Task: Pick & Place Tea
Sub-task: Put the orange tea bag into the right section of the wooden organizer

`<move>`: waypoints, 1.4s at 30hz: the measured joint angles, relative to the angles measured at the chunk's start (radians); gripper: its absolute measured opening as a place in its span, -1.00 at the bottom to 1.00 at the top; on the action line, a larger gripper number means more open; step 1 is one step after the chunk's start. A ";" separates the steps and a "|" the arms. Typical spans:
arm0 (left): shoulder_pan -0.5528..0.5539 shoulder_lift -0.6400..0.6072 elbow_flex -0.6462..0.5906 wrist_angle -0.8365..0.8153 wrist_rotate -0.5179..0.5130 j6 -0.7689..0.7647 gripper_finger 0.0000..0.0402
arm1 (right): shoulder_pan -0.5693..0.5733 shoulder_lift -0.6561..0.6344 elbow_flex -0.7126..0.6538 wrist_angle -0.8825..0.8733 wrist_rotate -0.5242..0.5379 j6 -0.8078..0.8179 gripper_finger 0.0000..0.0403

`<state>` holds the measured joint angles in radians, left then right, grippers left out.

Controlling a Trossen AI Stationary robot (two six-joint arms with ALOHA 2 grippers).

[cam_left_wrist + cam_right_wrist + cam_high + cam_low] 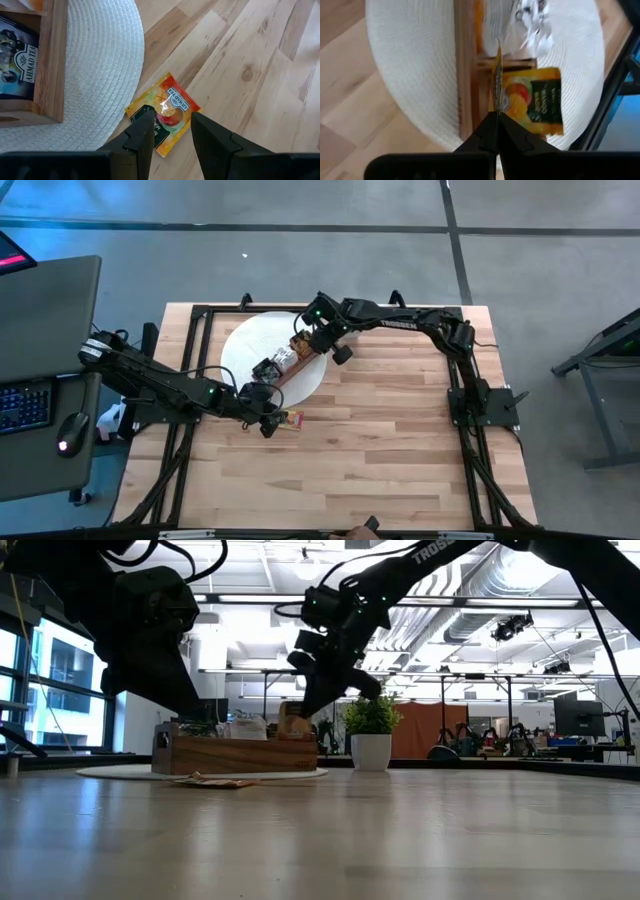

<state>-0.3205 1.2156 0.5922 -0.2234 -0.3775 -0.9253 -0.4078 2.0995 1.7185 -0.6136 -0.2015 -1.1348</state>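
An orange-yellow tea sachet [167, 107] lies flat on the wooden table just off the white round mat [100, 65]; it also shows in the high view [291, 420] and the low view [215, 781]. My left gripper [172, 132] is open above it, one finger over each side; I cannot tell whether it touches. My right gripper [497, 116] is shut on another orange sachet [497, 75], seen edge-on, above the brown wooden compartment box [290, 365]. An orange sachet [535, 100] lies in the box, and a dark one [17, 62] in another compartment. My right gripper pinches the sachet's near edge [497, 107] between its two shut fingers. The fingers point down toward the box. The sachet stands on edge beyond the fingertips, over the box's compartments; I cannot tell whether its far end touches the box.
The box stands on the white mat [250, 345] at the table's far middle. A small green potted plant [370, 735] stands to the right of the box in the low view. Bare wood lies toward the table's near and right sides [400, 450].
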 joint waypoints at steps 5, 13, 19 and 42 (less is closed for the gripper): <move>0.000 0.000 0.000 -0.004 0.000 0.000 -0.36 | -0.003 0.015 0.000 0.061 0.011 0.002 -0.99; 0.000 0.000 0.000 -0.007 0.001 0.000 -0.36 | -0.004 0.016 0.001 0.074 0.035 0.016 -0.74; 0.000 0.000 0.000 -0.010 0.001 0.000 -0.36 | -0.004 0.016 0.001 0.142 0.049 0.043 -0.55; 0.013 0.000 0.000 -0.020 0.081 -0.200 -0.36 | 0.118 -0.342 0.004 -0.176 -0.032 0.617 -0.98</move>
<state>-0.3077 1.2156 0.5926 -0.2436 -0.2967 -1.1249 -0.2896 1.7576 1.7222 -0.7896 -0.2337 -0.5183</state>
